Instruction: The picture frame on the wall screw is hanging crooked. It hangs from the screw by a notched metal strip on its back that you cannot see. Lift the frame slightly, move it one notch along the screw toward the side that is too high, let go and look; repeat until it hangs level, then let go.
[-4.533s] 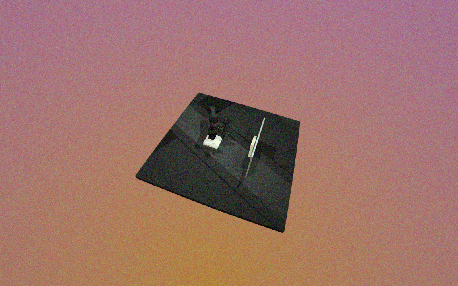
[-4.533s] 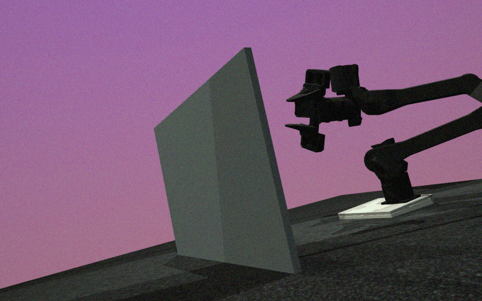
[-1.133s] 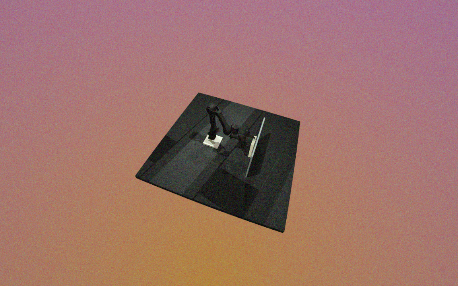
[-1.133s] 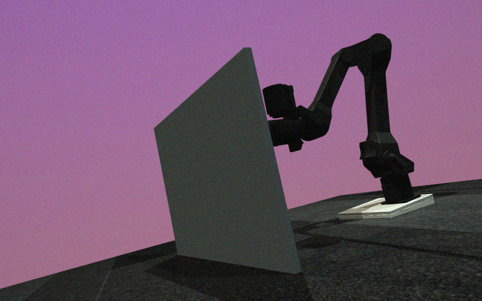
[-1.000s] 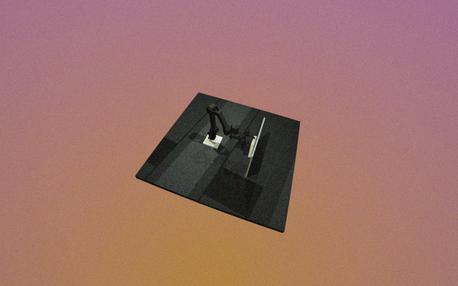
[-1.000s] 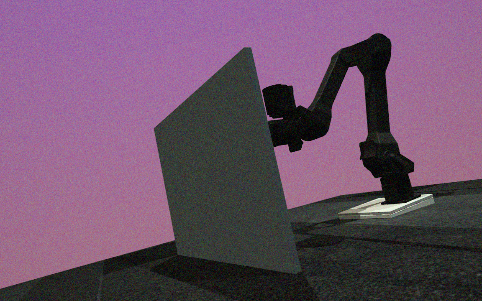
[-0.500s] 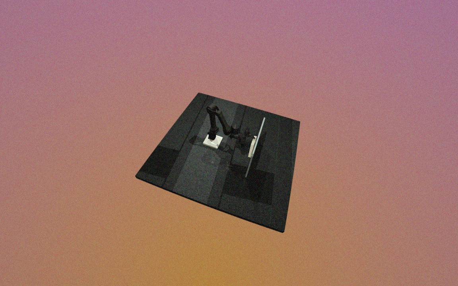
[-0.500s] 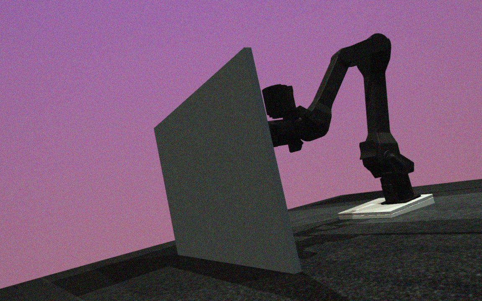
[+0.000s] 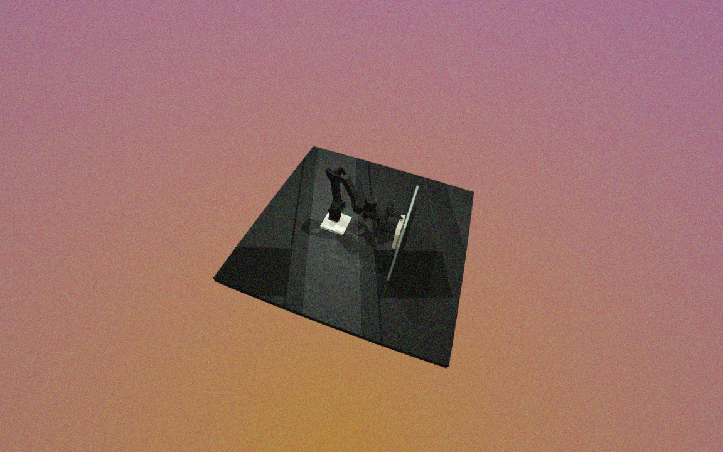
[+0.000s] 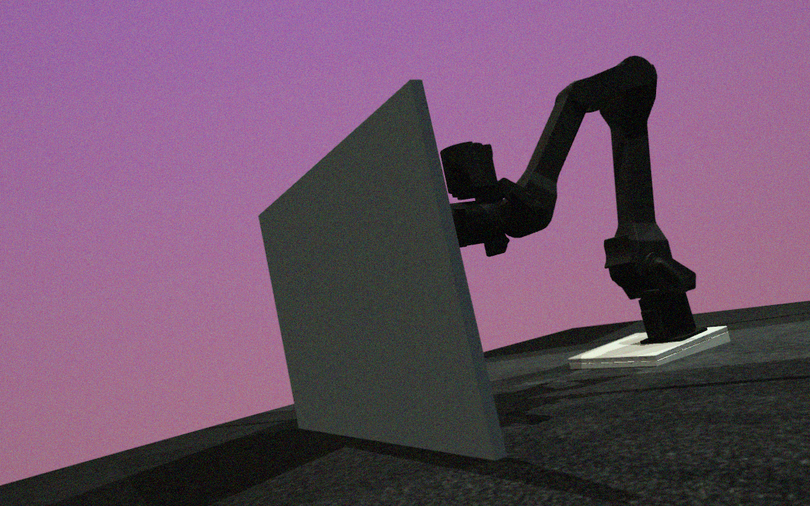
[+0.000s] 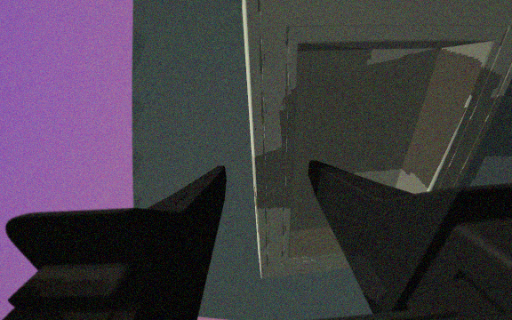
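Observation:
The pale picture frame hangs on the grey wall panel, on the side facing the arm. In the wrist view I see it close up and at a steep angle. Its left side bar runs down between my two dark fingers, and its edge leans slightly. My gripper is open and straddles that bar, with a gap to the left finger. I cannot tell if the right finger touches. The screw and the notched strip are hidden. In the exterior view the wall hides the frame and my fingers.
The arm reaches from its white base plate to the wall. Both stand on a dark square floor. The wall stands upright close in front of the wrist.

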Available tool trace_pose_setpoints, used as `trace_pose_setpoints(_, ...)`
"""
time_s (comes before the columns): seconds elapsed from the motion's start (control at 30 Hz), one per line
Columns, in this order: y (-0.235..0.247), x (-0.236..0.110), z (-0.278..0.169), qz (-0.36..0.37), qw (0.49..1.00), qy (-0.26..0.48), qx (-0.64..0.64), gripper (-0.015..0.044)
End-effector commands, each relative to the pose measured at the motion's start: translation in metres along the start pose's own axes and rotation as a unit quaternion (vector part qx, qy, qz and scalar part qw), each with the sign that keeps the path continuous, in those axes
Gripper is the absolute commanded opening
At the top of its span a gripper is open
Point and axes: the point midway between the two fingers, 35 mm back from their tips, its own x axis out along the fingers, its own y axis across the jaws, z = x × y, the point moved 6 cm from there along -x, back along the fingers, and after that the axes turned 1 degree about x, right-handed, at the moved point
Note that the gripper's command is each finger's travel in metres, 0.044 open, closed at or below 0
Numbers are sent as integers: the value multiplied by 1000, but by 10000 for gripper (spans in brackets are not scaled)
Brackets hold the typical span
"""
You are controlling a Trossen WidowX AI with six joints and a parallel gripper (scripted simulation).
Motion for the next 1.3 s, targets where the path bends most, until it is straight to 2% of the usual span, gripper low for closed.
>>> trace_pose_setpoints(0.0, -1, 1, 0, -1, 1000, -1, -2, 260)
trace_pose_setpoints(0.1, -1, 1, 0, -1, 1000, -1, -2, 260)
trace_pose_setpoints(1.13, -1, 1, 0, -1, 1000, -1, -2, 53)
trace_pose_setpoints(1.2, -1, 1, 0, -1, 1000, -1, -2, 1)
trace_pose_setpoints(1.27, -1, 1, 0, -1, 1000, -1, -2, 0)
